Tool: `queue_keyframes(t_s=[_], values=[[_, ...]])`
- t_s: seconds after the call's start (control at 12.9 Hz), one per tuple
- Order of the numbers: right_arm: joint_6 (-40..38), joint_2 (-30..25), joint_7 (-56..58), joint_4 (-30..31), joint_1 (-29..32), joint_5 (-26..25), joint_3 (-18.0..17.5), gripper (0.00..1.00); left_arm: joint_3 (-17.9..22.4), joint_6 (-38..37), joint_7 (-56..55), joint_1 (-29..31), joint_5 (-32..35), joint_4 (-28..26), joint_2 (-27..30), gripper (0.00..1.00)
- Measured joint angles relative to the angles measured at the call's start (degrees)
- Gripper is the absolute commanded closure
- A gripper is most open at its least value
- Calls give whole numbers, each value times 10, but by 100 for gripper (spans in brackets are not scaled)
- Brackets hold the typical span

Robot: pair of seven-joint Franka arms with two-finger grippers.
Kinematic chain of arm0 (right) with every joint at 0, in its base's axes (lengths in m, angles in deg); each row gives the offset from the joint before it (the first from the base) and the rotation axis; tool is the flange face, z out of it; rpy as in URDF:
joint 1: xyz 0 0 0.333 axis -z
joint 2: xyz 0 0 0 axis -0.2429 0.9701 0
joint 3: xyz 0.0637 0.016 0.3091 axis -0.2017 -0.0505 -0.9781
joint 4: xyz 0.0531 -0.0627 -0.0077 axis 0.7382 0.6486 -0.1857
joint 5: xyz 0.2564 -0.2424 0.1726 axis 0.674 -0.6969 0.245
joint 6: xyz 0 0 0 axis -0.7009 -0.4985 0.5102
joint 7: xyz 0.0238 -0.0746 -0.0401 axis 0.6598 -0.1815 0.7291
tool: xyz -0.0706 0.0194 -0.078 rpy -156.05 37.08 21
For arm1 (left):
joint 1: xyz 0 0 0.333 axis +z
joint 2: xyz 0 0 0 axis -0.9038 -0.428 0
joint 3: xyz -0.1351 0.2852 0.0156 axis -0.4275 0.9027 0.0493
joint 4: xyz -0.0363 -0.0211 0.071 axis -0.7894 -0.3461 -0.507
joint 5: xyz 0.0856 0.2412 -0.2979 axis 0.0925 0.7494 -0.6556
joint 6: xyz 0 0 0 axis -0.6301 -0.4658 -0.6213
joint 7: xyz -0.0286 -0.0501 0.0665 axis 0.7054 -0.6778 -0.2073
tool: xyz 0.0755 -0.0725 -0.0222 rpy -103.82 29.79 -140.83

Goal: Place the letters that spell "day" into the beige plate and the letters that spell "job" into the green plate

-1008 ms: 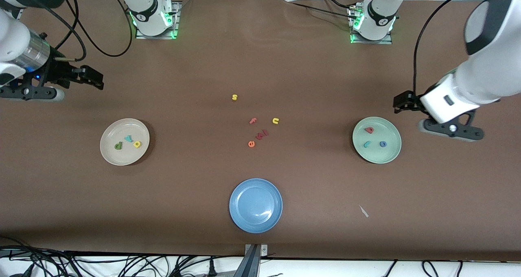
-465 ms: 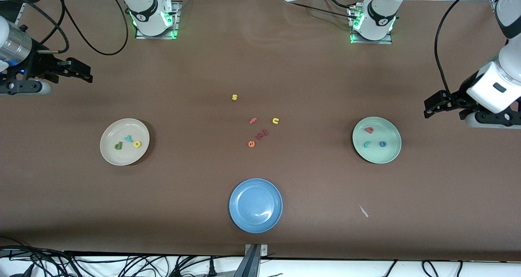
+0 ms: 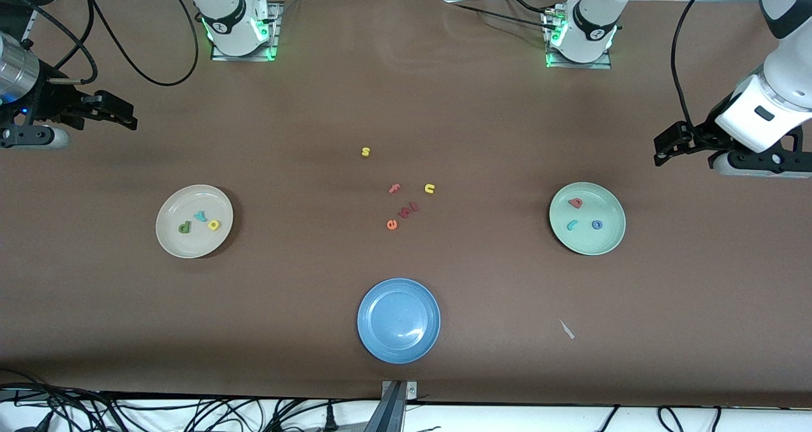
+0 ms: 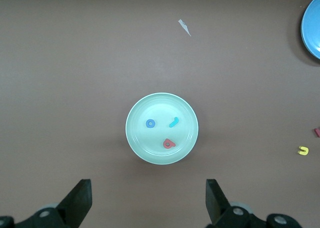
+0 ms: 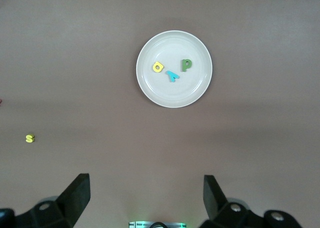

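The beige plate (image 3: 190, 200) (image 5: 175, 95) holds a green stemmed letter (image 3: 184, 228) (image 5: 186, 64), a teal "y" (image 3: 200, 216) (image 5: 172, 76) and a yellow round letter (image 3: 214, 224) (image 5: 158, 66). In the green plate (image 3: 602, 203) (image 4: 150, 105) lie a pink-red "b" (image 3: 575, 202) (image 4: 169, 144), a teal "j" (image 3: 571, 224) (image 4: 173, 122) and a blue "o" (image 3: 597, 224) (image 4: 150, 123). My left gripper (image 3: 663, 153) (image 4: 147, 190) hangs open and empty over bare table at its own end. At the other end my right gripper (image 3: 127, 118) (image 5: 146, 185) is also open and empty.
A blue plate (image 3: 374, 299) stands near the front edge at mid-table. Loose letters lie in the middle: yellow "s" (image 3: 365, 151), pink "f" (image 3: 394, 188), yellow "u" (image 3: 429, 188), orange "e" (image 3: 391, 224), dark red ones (image 3: 408, 210). A pale scrap (image 3: 566, 329) lies nearer the front camera than the green plate.
Both arms have drawn outward toward their ends of the table, away from the plates. The letters and plates have not moved.
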Motion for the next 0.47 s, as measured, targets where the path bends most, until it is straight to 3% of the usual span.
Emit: queue_keyframes(t_s=[0.47], values=[[-1, 1, 0, -12, -4, 0, -4, 0, -2, 0, 0, 2, 0, -1, 0, 0]])
